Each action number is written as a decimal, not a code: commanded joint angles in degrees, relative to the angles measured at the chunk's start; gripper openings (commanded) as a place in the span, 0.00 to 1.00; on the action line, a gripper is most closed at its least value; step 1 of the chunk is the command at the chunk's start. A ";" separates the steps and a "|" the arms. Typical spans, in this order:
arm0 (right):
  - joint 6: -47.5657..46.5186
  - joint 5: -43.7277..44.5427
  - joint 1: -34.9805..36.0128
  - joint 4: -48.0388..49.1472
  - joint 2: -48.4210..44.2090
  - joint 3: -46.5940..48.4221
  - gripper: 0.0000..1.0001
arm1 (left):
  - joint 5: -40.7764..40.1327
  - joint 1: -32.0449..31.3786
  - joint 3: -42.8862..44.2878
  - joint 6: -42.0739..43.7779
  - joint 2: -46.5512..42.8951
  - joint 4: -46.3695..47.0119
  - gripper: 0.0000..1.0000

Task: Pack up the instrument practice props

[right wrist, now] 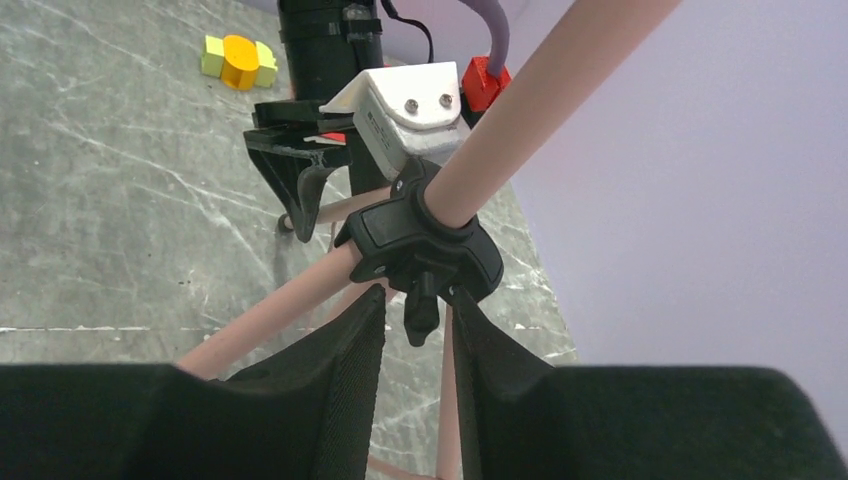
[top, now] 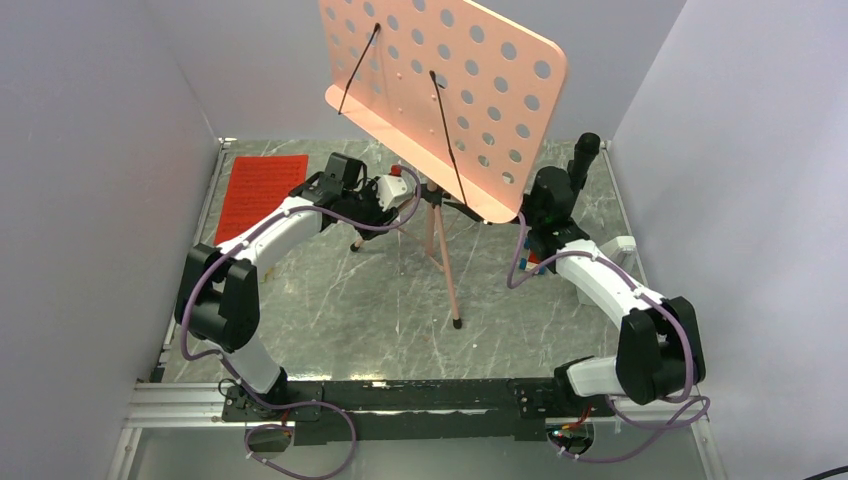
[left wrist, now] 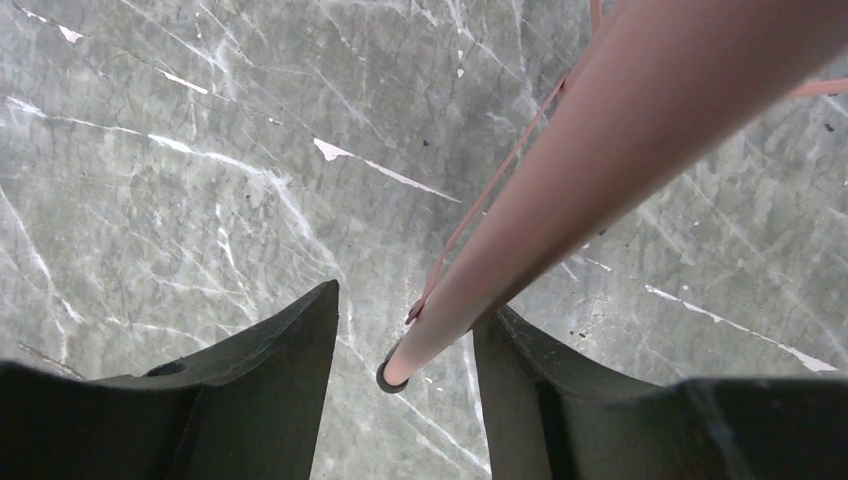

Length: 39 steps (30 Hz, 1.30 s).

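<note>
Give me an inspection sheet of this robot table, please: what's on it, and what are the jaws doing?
Surface: grey marbled table with white veins.
Job's things: pink music stand upright at centre, tripod legs spread; red sheet music flat at far left; small white object at the right edge, possibly the metronome.
Clutter: coloured toy blocks lying on the table.
Grippers: left gripper open, jaws straddling a stand leg near its foot; right gripper open, jaws narrowly either side of the black clamp knob.
Cables: purple cables along both arms, looping by the bases.
Surroundings: plain pale walls on three sides.
</note>
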 commanded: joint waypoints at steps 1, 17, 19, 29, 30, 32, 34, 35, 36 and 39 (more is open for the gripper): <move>-5.74 -0.42 1.50 3.16 1.28 1.20 0.27 | -0.86 -0.27 2.28 3.44 0.37 -0.47 0.57; -93.83 -6.74 4.22 -16.73 -1.48 -9.89 0.36 | -4.19 1.17 2.74 7.76 1.75 3.66 0.55; -98.50 -7.43 3.97 -19.21 -1.55 -9.63 0.53 | -3.61 1.37 2.14 7.48 1.33 4.26 0.55; -76.05 -2.64 2.86 -15.82 -16.79 -18.39 0.80 | 1.27 1.84 -2.81 2.99 -5.76 8.29 0.57; -71.65 -0.59 2.82 -17.53 -19.65 -19.53 0.80 | 1.81 1.85 -3.48 2.54 -6.65 8.52 0.57; -60.37 4.23 2.81 -19.85 -25.72 -21.80 0.81 | 2.82 1.85 -4.90 1.72 -8.42 8.95 0.58; -45.77 9.47 2.90 -22.35 -30.18 -22.73 0.81 | 3.65 1.87 -6.06 1.08 -9.92 9.04 0.58; -38.20 12.03 2.90 -23.69 -31.55 -22.57 0.81 | 3.89 1.84 -6.70 0.62 -10.51 9.14 0.59; -30.77 14.95 2.90 -24.82 -32.42 -22.06 0.81 | 4.08 1.84 -7.21 0.22 -11.15 9.24 0.59; -11.50 21.47 2.87 -29.44 -32.31 -19.06 0.88 | 4.74 1.84 -8.60 -1.14 -12.66 9.52 0.59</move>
